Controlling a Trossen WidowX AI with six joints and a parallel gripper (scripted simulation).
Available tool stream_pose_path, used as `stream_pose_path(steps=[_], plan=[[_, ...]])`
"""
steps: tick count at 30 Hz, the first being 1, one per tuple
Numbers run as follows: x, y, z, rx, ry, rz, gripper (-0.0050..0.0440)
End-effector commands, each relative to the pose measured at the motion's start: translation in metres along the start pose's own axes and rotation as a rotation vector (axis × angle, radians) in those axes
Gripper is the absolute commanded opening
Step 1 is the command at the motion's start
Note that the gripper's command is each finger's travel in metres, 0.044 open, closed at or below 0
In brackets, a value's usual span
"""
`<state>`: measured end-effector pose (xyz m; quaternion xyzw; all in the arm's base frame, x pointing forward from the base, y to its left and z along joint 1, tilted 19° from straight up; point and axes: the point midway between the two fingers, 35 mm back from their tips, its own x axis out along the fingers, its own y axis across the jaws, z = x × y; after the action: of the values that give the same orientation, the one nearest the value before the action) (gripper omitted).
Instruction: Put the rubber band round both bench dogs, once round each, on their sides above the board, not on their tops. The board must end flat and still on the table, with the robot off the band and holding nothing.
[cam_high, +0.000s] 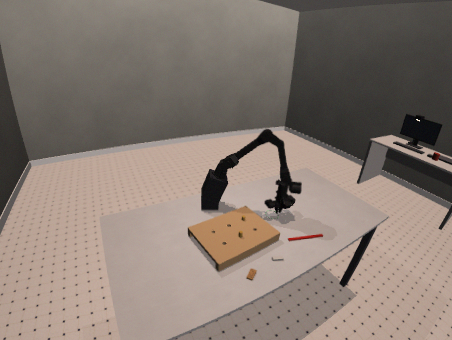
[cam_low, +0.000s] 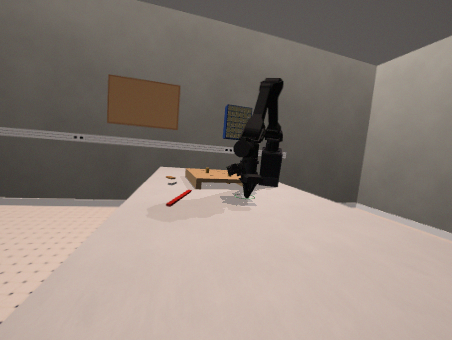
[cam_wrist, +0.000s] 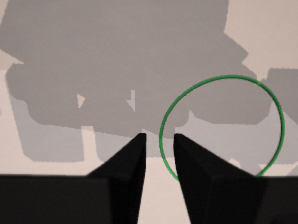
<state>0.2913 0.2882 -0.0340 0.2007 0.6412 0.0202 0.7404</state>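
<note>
The green rubber band (cam_wrist: 220, 76) lies flat on the table to the right of the wooden board (cam_high: 233, 235). In the top view it is a faint ring (cam_high: 265, 214) under the gripper. Two short bench dogs (cam_high: 243, 218) (cam_high: 240, 234) stand up from the board, which lies flat among its empty holes. My gripper (cam_wrist: 159, 140) points down just above the table, its fingers narrowed to a small gap. The band's left edge runs through that gap, and nothing is pinched. The gripper also shows in the top view (cam_high: 276, 206) and the exterior view (cam_low: 248, 192).
A red stick (cam_high: 305, 237) lies on the table right of the board. A small white piece (cam_high: 277, 259) and a small wooden block (cam_high: 251, 273) lie near the front edge. The arm's base (cam_high: 212, 189) stands behind the board.
</note>
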Motion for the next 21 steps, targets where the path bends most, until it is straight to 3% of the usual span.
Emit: stream_pose_path(steps=[1,21], plan=[[0.0007,0.0037,0.0015,0.001,-0.006,0.007,0.008],[0.0006,0.0051,0.0024,-0.001,-0.01,0.015,0.008]])
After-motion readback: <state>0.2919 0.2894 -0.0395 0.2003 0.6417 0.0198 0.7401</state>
